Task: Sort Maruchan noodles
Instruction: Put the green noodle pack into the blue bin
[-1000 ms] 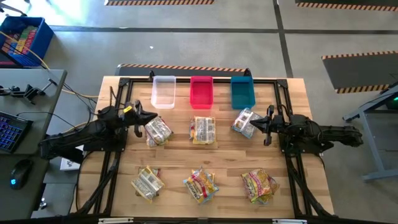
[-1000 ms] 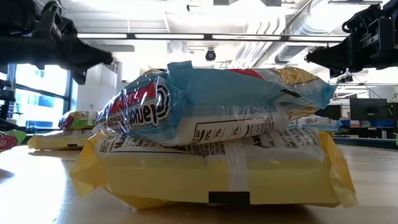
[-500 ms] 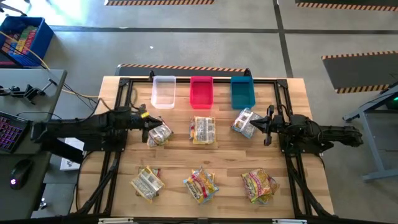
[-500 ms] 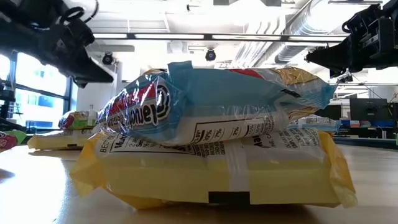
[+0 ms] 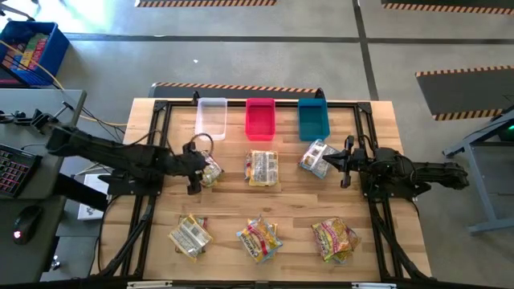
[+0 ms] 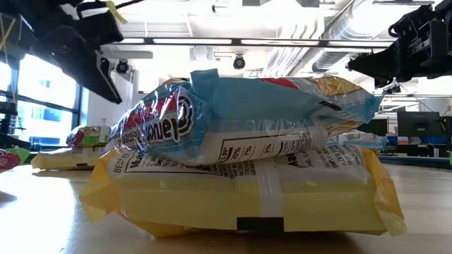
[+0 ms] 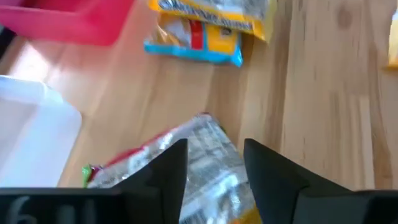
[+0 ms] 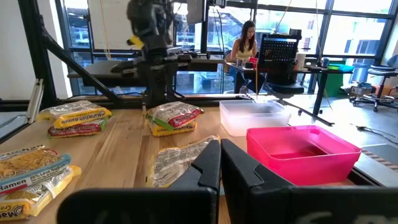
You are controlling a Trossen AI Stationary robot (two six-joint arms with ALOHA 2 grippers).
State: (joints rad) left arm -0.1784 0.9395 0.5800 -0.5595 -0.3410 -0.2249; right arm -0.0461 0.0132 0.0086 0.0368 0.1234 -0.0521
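Left wrist view shows you a crinkly silvery packet point(image 7: 186, 163) with red-green edge, under the left gripper point(image 7: 214, 163), fingers apart. Right gripper point(image 8: 220, 163): fingers together.

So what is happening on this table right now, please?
A two-armed robot is sorting ramen packets. The left gripper has come down over the silvery packet below the clear bin, jaws parted above it, not closed yet. The right gripper waits, jaws shut, beside another packet below the teal bin.
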